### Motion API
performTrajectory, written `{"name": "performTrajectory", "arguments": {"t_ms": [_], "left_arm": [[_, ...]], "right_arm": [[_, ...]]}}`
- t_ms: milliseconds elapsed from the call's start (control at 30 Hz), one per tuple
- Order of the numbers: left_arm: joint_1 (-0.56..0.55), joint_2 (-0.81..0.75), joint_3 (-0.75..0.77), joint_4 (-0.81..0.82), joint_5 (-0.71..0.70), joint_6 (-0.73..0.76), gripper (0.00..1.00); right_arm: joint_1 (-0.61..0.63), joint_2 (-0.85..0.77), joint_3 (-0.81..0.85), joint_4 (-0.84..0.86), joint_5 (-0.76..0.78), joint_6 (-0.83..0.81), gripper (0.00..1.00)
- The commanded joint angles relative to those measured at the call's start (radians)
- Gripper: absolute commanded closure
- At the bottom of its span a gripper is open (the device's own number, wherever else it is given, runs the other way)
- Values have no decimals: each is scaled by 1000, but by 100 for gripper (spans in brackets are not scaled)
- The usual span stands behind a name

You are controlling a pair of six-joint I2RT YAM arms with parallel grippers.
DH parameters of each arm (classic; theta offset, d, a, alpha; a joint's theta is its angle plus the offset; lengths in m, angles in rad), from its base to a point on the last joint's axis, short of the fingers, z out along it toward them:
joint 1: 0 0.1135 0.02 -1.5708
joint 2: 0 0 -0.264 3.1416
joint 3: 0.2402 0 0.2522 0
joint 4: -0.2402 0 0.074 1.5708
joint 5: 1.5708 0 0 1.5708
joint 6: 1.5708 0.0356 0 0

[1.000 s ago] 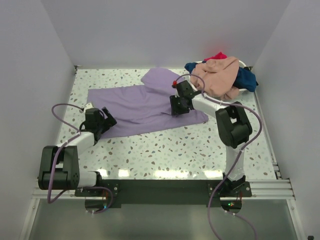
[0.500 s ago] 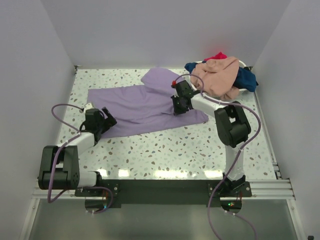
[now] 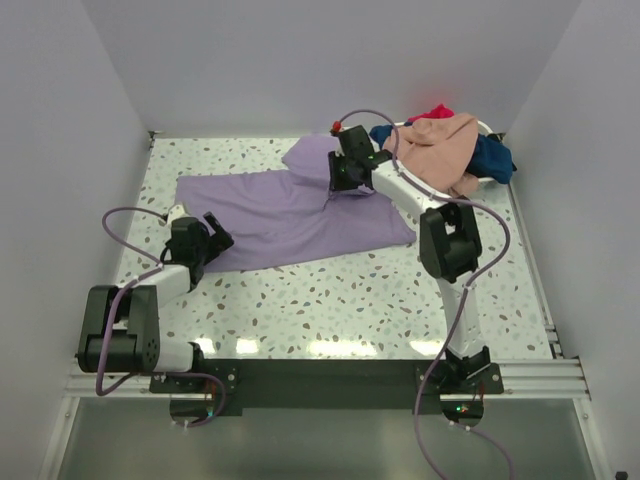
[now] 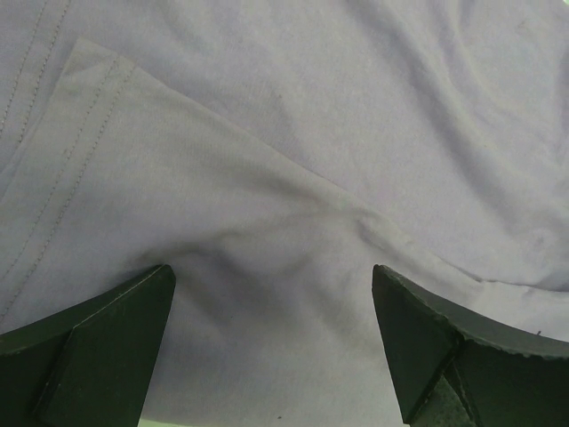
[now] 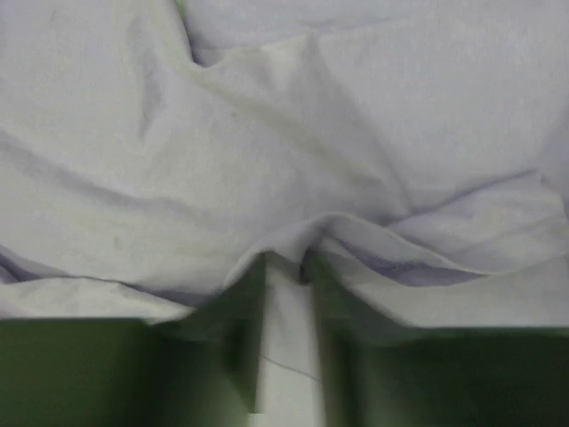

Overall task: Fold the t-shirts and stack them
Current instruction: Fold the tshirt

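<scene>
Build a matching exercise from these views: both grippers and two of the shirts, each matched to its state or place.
Things:
1. left gripper
2. right gripper
3. lavender t-shirt
4. peach t-shirt

States or places:
A. heaped at the far right
B. pinching a fold of lavender fabric
C. open over lavender fabric
D. spread out on the table

Pairs: 1-C, 2-B, 3-D, 4-A

Bright even light; blurred right-wrist foreground
</scene>
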Motion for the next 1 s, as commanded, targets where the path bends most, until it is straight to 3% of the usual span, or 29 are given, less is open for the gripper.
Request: {"name": "performTrajectory", "arguments": {"t_ms": [0, 67, 200, 433, 567, 967], "left_arm": [[-3, 42, -34, -47, -8, -4, 1], [-3, 36, -31, -54, -8, -4, 1], [-2, 10, -28, -70, -8, -4, 1], [-3, -24, -14, -91, 3, -4, 1], [-3, -36, -11, -104, 7, -2, 0], [-3, -78, 9, -142, 10, 9, 0]], "right_arm": [[3, 35, 95, 25, -20, 2, 62], [5, 28, 121, 30, -16, 3, 39], [-1, -84, 46, 79, 67, -15, 26], [-12, -230, -163, 103, 102, -34, 24], [-18, -220, -238, 128, 67, -15, 24], [-56, -91, -226, 168, -60, 74, 24]]}}
